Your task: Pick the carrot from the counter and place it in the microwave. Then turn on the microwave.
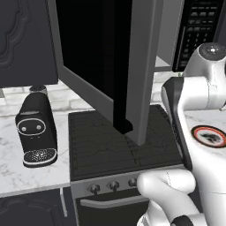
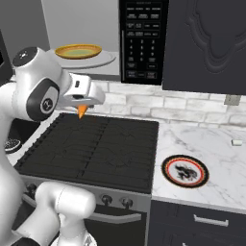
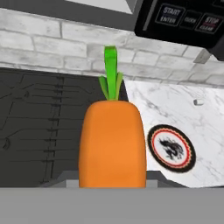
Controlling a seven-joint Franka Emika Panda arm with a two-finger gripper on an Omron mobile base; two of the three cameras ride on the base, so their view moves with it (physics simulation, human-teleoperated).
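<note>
Hand view: gripper [image 2: 82, 106] clamped on carrot [image 3: 112, 144], fingertips hidden. Microwave [image 2: 101, 57] shelf sits higher; carrot probably clips shelf front edge, drops onto stovetop [image 2: 96, 149].

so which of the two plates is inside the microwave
The yellow plate, resting on the turntable in the open microwave. The red-rimmed plate lies on the marble counter right of the stovetop.

carrot [image 3: 112, 144]: smooth, matt orange skin, glossy green stalk
counter [image 2: 211, 144]: polished white marble look, faint grey veins
stovetop [image 2: 91, 149], left of counter: matt black, ridged
microwave [image 2: 142, 41], above stovetop: grey metal-look frame, glossy black button panel
plate [image 2: 185, 171], on counter: glazed, red-rimmed
wall [image 2: 168, 103], behind counter: rough pale brick
</note>
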